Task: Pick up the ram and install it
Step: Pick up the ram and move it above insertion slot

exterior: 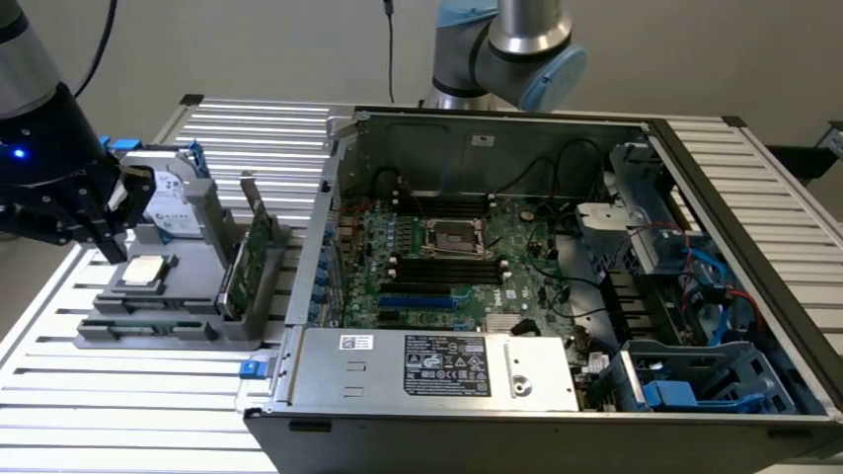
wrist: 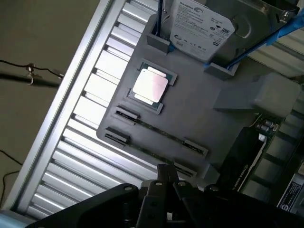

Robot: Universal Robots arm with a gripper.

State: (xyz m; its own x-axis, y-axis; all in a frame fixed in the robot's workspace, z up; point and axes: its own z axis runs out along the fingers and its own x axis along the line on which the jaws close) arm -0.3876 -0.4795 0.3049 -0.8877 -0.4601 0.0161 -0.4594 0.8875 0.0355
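Gripper (wrist: 164, 183): black, close over grey holder (wrist: 204, 109), closed, empty | ram (wrist: 161, 132): thin stick, on edge in holder slot, nearest gripper, not held | processor (wrist: 149, 87): flat, mid-holder | hard drive (wrist: 199, 23): silver-labelled, blue rails, standing at far end

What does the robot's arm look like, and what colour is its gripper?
The arm is made of round silver-grey tubes, with a pale blue cap on one joint. Its gripper is black and chunky. A small blue light glows on the black wrist part near it, and a thin black cable curves beside the arm.
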